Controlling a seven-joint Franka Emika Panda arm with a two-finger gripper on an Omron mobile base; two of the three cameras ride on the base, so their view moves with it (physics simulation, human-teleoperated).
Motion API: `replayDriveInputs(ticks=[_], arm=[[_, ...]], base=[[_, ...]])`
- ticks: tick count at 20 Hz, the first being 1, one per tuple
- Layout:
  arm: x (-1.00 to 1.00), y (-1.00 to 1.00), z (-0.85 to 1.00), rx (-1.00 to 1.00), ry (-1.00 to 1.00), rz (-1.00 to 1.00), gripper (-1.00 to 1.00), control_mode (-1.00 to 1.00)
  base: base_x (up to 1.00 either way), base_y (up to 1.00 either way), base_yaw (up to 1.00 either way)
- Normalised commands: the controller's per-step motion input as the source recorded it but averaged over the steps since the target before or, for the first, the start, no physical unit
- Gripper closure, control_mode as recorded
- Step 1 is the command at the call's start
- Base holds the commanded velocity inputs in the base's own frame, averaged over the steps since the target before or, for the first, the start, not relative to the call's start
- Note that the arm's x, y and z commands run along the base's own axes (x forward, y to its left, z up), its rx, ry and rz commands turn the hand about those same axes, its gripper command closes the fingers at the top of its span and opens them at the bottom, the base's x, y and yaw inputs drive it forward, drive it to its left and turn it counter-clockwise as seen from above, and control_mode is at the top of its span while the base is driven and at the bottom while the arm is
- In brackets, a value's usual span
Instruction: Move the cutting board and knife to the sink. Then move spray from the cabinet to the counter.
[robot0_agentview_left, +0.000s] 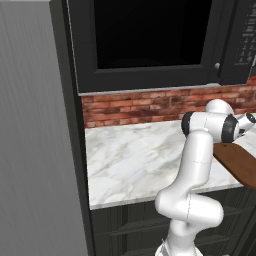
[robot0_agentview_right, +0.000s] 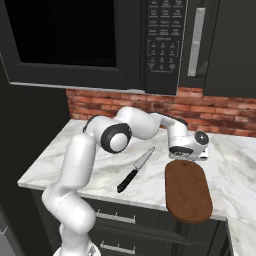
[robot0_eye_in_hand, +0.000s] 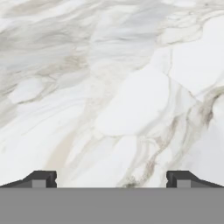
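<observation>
The brown cutting board lies on the white marble counter and juts over its front edge; it also shows at the right edge of the left base view as the cutting board. The knife rests on the marble to the board's left, blade pointing toward the brick wall. My gripper hangs low just past the board's far end. It is open, its fingertips wide apart over bare marble with nothing between them. The dark cabinet has its door shut, so the spray is hidden.
A black microwave with a button panel hangs over the counter against red brick. A tall grey panel bounds the counter on the left. Dark drawers with metal handles run below.
</observation>
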Motion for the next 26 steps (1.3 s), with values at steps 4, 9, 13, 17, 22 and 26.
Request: replayDriveInputs(ticks=[4, 9, 13, 17, 22, 26], arm=[[-1.00, -0.20, -0.38, 0.00, 0.00, 0.00, -1.00, -1.00], [-0.47, -0.01, -0.23, 0.00, -0.02, -0.01, -1.00, -1.00], [0.32, 0.27, 0.00, -0.01, -0.08, 0.00, -1.00, -1.00], [0.35, 0.11, 0.00, -0.01, -0.02, 0.00, -1.00, -1.00], [-0.05, 0.01, 0.26, -0.03, -0.04, 0.00, -1.00, -1.00], [-0.37, 0.09, 0.56, 0.00, -0.01, 0.00, -1.00, -1.00]], base=[[0.00, 0.00, 0.00], [0.00, 0.00, 0.00], [0.00, 0.00, 0.00], [0.00, 0.00, 0.00], [0.00, 0.00, 0.00], [0.00, 0.00, 0.00]])
